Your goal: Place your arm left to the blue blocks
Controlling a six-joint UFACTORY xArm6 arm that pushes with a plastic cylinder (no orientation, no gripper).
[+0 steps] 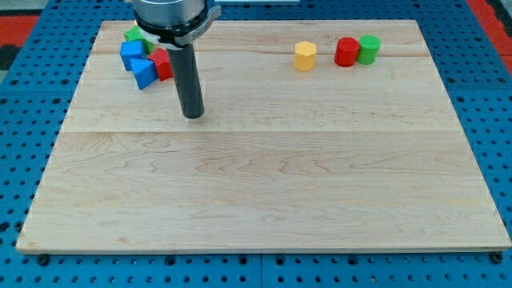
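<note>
Wooden board (264, 192) | tool: bare rod, my tip (193, 116), holding nothing | blue blocks (138, 64) up-left of it.

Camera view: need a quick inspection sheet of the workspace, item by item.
Surface: wooden board, flat, on a blue perforated base.
Job's things: two blue blocks at the view's top left, touching a red block and a green block.
Clutter: yellow block, red cylinder and green cylinder at the view's top right.
Tool: my tip sits right of and below the blue blocks, apart from them; not yet on their left.
Cables: nothing seen.
Surroundings: red area at the top corners.
</note>
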